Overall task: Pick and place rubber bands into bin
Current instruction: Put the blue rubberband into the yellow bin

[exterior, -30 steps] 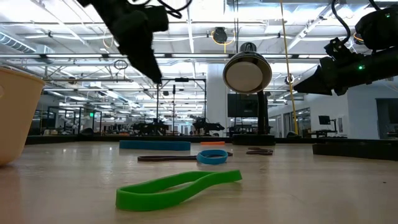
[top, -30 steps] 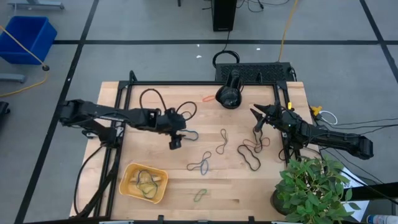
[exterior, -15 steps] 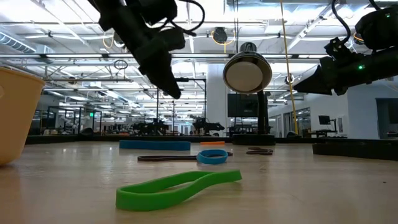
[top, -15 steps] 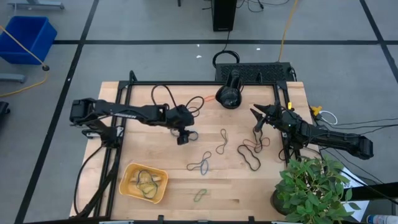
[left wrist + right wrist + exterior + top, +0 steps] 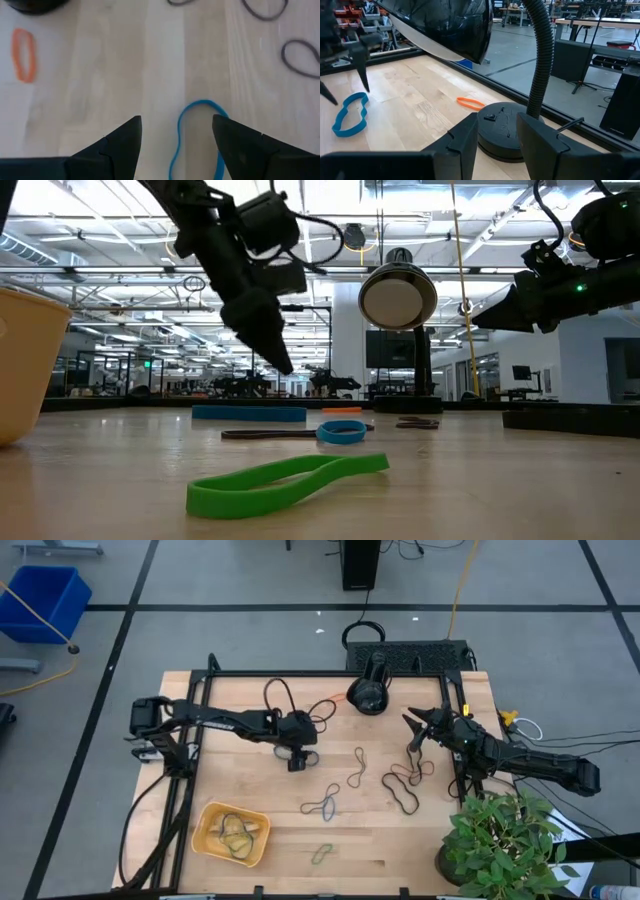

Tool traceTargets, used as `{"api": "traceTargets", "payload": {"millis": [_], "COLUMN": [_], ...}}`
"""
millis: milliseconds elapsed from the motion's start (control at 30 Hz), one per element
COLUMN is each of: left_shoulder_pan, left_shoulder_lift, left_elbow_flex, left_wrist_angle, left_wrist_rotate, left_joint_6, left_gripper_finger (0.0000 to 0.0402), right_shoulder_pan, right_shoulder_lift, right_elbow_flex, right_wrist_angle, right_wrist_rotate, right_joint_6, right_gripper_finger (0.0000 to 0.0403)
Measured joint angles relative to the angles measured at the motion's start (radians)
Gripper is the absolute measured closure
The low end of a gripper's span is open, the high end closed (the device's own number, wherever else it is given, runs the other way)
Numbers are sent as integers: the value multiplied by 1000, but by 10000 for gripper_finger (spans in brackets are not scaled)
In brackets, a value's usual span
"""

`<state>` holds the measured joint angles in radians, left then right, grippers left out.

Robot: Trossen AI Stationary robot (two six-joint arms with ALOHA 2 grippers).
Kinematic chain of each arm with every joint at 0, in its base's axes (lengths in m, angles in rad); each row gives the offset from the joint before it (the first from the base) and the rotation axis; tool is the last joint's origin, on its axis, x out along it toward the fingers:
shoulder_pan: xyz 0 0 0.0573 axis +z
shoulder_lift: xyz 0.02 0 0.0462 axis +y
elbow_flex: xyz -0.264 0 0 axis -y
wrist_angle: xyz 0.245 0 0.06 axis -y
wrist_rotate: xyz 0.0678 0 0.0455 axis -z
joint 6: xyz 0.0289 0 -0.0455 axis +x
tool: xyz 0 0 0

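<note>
The left gripper (image 5: 296, 762) hangs over the middle of the pale wooden table (image 5: 270, 850), its two dark fingers (image 5: 122, 145) spread wide and holding nothing. Right beneath it, between those fingers in the wrist view, lies a thin blue rubber band (image 5: 197, 137), flat on the wood; the fingertips do not touch the board. In the low view the gripper (image 5: 275, 360) points down at a slant, its tip above the table surface.

Further back, near the round black base of the desk lamp (image 5: 368, 695), a small orange rubber band (image 5: 23, 54) lies on its own. Toward the middle and right of the table several dark and brown rubber bands (image 5: 355, 768) lie scattered, some of them close together, and a green rubber band (image 5: 285, 480) lies near the front edge, big in the low view.

The small orange-yellow plastic bin (image 5: 207, 840) sits at the front left of the table, well apart from the left gripper, with a few dark and greenish bands (image 5: 235, 832) lying inside it.

The right gripper (image 5: 412, 730) waits over the right side of the table, beside the lamp and raised off the wood; its fingers (image 5: 462, 142) stand apart with nothing between them. A leafy green potted plant (image 5: 500, 840) fills the front right corner, and a large blue tub (image 5: 45, 600) stands on the floor away to the far left.
</note>
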<state>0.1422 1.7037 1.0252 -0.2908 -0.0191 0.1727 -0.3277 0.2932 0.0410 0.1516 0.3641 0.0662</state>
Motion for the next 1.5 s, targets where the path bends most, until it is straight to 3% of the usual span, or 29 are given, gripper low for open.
{"api": "traceTargets", "payload": {"millis": [400,700,833,1233,1500], "left_shoulder_pan": [-5,-5,-5,-7,-13], "left_shoulder_lift": [135,150,152,154,75], "left_elbow_flex": [0,2,2,0,-5], "left_wrist_angle": [5,5,1,5,-57], "left_wrist_rotate": [-56,-51,-25,5,22], "left_joint_6": [8,0,-28,-47,-101], "left_gripper_finger": [151,158,197,383,395], "right_shoulder_pan": [0,0,0,0,0], "right_shoulder_lift": [0,0,0,0,0], "right_elbow_flex": [0,0,0,0,0], "right_wrist_angle": [1,1,1,1,1], "right_wrist_rotate": [0,0,0,0,0], "right_joint_6": [0,0,0,1,0], "right_gripper_finger": [273,273,273,273,273]}}
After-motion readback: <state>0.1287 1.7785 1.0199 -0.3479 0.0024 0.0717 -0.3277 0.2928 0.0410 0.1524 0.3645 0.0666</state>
